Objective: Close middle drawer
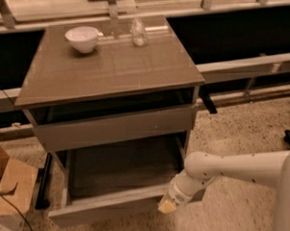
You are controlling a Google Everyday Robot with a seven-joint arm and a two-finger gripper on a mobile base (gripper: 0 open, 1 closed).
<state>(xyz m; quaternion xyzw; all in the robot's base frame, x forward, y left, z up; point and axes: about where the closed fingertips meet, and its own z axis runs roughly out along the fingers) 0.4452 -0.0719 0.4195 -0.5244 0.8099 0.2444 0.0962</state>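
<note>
One drawer stands pulled out: the middle drawer. At its front's right end sits the gripper, evidently placed to push; its opening cannot be told.

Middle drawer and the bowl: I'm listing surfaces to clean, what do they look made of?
The middle drawer looks like matte grey painted board or laminate: flat, no glare. The bowl looks like glazed white ceramic, possibly plastic. The gripper sits at the drawer's front right corner.

My claw sat low at the right end of the front panel of the wide, shallow grey middle drawer, which stood pulled out beneath the upper grey drawer front.
</note>
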